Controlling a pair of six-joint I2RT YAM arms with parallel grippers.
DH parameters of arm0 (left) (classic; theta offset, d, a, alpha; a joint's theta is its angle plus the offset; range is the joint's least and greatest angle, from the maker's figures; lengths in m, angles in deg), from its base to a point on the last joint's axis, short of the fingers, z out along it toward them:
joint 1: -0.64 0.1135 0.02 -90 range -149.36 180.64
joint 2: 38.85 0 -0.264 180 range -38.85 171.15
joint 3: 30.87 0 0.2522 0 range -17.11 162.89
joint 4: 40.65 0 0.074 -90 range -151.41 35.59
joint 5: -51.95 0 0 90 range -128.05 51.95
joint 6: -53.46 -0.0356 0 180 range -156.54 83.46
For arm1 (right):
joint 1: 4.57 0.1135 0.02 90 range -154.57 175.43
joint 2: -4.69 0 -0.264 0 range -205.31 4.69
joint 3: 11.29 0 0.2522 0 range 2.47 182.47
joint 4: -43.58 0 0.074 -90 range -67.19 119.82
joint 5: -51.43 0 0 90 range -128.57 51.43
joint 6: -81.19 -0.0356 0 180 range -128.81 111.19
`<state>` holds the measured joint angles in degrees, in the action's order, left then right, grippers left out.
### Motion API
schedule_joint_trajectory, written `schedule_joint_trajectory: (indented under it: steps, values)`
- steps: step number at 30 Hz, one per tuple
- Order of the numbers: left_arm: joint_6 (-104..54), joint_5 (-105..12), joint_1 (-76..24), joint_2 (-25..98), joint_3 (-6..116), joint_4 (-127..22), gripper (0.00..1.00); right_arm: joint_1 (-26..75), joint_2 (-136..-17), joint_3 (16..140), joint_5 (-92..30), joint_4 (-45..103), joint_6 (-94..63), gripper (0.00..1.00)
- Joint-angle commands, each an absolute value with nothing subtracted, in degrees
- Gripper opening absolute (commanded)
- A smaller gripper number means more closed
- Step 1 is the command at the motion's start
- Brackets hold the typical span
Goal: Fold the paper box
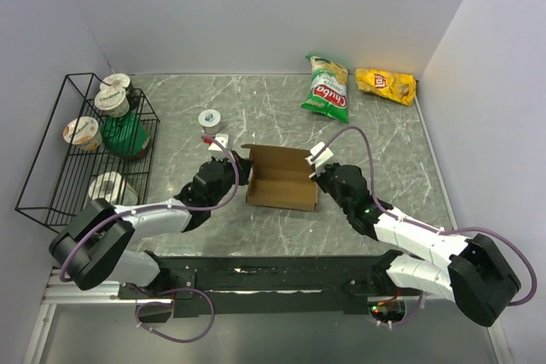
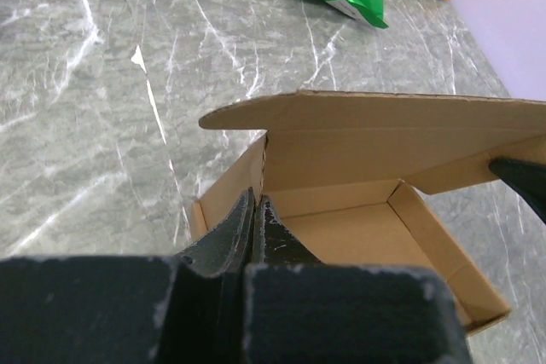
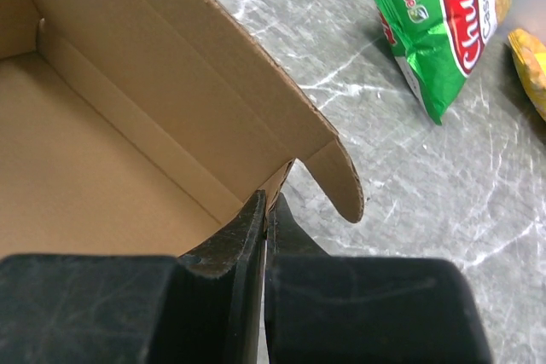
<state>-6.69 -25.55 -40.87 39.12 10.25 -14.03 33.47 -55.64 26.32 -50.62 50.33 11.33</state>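
From the left: my left gripper (image 1: 246, 178) is pressed together, pinching the left side wall of the paper box (image 1: 281, 181). The box sits open at the middle of the table (image 1: 256, 108), lid flap up. My right gripper (image 1: 318, 178) pinches its right wall.

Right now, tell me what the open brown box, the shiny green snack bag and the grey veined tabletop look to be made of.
Open brown box: thin corrugated cardboard, matte and unprinted; fluting shows along its cut edges. Shiny green snack bag: probably plastic or foil film, glossy, crinkled, with highlights. Grey veined tabletop: marble-look surface, smooth; real stone or printed laminate cannot be told.
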Motion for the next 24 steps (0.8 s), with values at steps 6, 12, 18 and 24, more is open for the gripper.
schedule_joint_trajectory:
  steps: [6,12,18,24]
  values:
    - [-3.7,-29.8,-47.5,41.2,3.3,-6.3,0.01,42.3,-60.8,29.6,-56.5,55.6,6.0,0.00]
    - [-7.0,-23.2,-54.1,41.8,-1.5,-0.4,0.01,48.0,-64.6,32.2,-64.3,55.4,2.3,0.00]
    - [-10.3,-13.1,-61.6,45.2,-2.7,2.4,0.01,52.9,-67.2,36.4,-73.2,48.5,-6.2,0.00]
    - [-10.0,-11.4,-63.8,44.4,-2.4,1.8,0.01,55.8,-70.0,35.0,-78.5,49.2,-8.5,0.00]
